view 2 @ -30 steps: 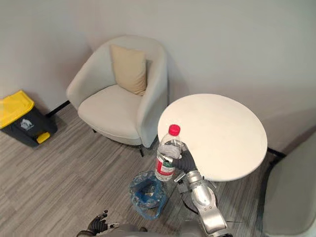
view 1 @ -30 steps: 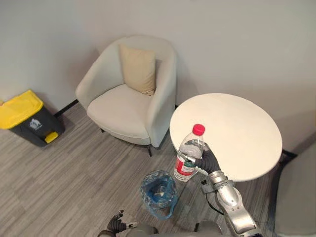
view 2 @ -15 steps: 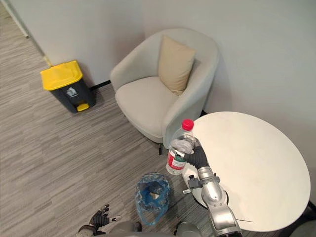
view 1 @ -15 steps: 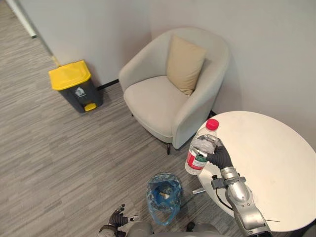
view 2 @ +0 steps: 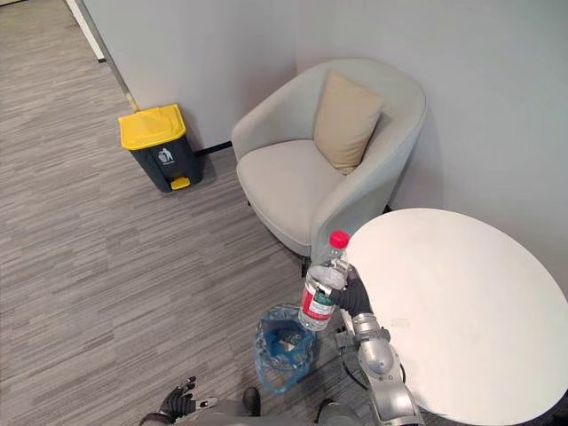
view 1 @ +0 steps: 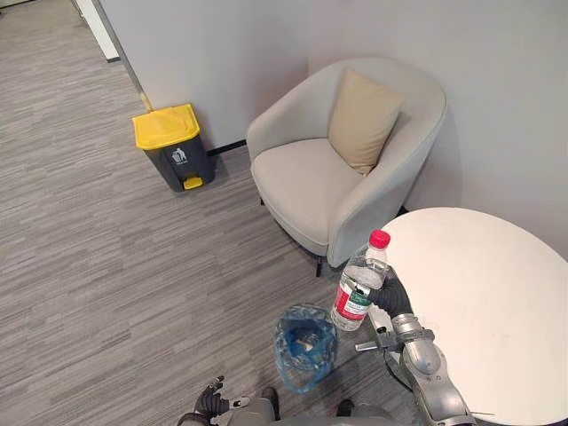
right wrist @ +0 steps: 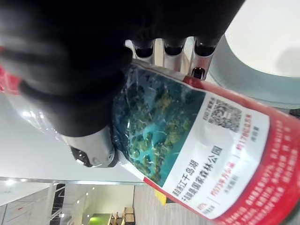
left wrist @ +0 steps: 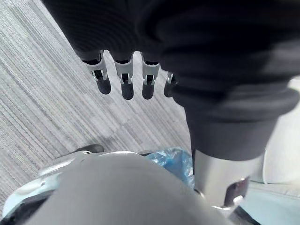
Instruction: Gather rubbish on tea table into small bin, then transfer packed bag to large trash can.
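Grey carpet (view 1: 106, 266) lounge with a white round tea table (view 1: 497, 302); we hold a plastic water bottle (view 1: 359, 284) in the air just off the table's edge.

Our right hand (view 1: 390, 295) curls round the bottle's lower body at its red label (view 1: 351, 304), keeping it upright with the red cap (view 1: 380, 238) on top. We judge this carries it to the small bin (view 1: 286, 324), which stands on the floor below and to our left. Our left hand (view 1: 211, 404) hangs low, fingers loosely straight, holding nothing. A beige armchair (view 1: 311, 177) with a cushion (view 1: 364, 120) stands by the wall (view 1: 248, 44). The yellow-lidded trash can (view 1: 171, 146) waits well apart, likely for the bag transfer. The table's right side is cut off. What lies in the bin's blue bag (view 1: 306, 373) is hard to make out, and we cannot tell whether the bottle holds water.
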Controlling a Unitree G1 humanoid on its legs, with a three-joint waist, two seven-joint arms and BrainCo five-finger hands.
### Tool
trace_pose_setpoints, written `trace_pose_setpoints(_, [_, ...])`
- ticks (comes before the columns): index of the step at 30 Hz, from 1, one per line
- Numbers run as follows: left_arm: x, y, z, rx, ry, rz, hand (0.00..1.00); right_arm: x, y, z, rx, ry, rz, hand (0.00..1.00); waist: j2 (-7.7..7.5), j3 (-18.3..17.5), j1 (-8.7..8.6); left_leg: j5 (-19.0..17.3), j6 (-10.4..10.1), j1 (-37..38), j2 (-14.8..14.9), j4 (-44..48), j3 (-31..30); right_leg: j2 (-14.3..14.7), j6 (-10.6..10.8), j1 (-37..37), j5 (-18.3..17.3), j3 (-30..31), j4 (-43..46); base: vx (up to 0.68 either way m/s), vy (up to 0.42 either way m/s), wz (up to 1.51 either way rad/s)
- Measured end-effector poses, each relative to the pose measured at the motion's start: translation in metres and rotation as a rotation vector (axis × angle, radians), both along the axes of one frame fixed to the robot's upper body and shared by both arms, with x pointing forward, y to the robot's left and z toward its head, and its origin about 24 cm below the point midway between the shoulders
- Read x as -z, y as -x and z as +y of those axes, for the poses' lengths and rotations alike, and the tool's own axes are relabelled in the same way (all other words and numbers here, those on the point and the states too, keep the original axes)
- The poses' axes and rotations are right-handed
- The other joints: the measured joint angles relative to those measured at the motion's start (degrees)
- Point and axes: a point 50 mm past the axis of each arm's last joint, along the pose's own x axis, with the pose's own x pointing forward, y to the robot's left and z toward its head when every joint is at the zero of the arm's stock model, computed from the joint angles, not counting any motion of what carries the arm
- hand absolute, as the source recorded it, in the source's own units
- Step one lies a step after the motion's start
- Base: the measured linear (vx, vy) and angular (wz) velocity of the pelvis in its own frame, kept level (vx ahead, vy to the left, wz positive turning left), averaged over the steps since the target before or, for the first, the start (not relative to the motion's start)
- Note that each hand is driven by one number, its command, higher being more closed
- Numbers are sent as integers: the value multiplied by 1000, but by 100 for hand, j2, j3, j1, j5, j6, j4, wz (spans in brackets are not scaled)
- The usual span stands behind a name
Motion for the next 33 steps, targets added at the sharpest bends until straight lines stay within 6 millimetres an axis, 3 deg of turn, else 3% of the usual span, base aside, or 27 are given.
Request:
trace_pose_setpoints(1, [0, -2, 0, 1, -1, -5, 0, 0, -3, 0, -9, 8, -1, 100, 4, 41, 1, 15, 24, -107, 11, 88, 13, 7, -1, -108, -20, 17, 99, -60, -24, -10])
trace_pose_setpoints(6, [-17, -55, 5, 41, -26, -138, 0, -27, -45, 17, -110, 83, -115, 100, -37, 736, 9, 27, 23, -1432, 76, 1257, -1, -129, -173, -1430, -251, 60, 1361, -112, -32, 13])
trace_pose_setpoints(11, [-35, -91, 2, 45, -27, -276, 0, -60, -78, 30, -181, 168, -231, 100, 35, 1292, 157, -112, 86, -2436, 116, 1894, -102, -324, -190, -2386, -565, -64, 2245, -219, -44, 20])
trace_pose_setpoints(14, [-45, -106, 3, 35, -29, -339, 0, -76, -89, 46, -240, 208, -288, 100, 34, 1475, 294, -170, 85, -3063, 203, 2384, -96, -386, -245, -3043, -613, -56, 2737, -172, -26, 1])
trace_pose_setpoints(22, [-82, -158, 12, -132, -25, -537, 0, -123, -115, 84, -315, 391, -494, 100, 36, 1724, 350, -258, 159, -4971, 599, 3566, 173, -647, -346, -4860, -775, -107, 3975, -154, -34, 11])
trace_pose_setpoints(26, [-113, -189, 8, -153, 0, -676, 0, -148, -135, 80, -229, 454, -554, 100, 27, 1945, 472, -280, 205, -5919, 597, 4055, 56, -769, -356, -5747, -838, -108, 4504, -124, 3, 11])
trace_pose_setpoints(31, [-131, -202, 10, -173, 1, -759, 0, -160, -150, 72, -142, 504, -555, 100, 4, 2036, 503, -274, 213, -6668, 603, 4296, 60, -812, -374, -6512, -851, -35, 4838, -54, -1, 11])
trace_pose_setpoints(33, [-140, -209, 7, -183, 28, -802, 0, -161, -154, 63, -89, 506, -545, 100, -3, 2039, 624, -272, 218, -6933, 637, 4469, 36, -811, -399, -6783, -888, -12, 5010, -26, 14, -5])
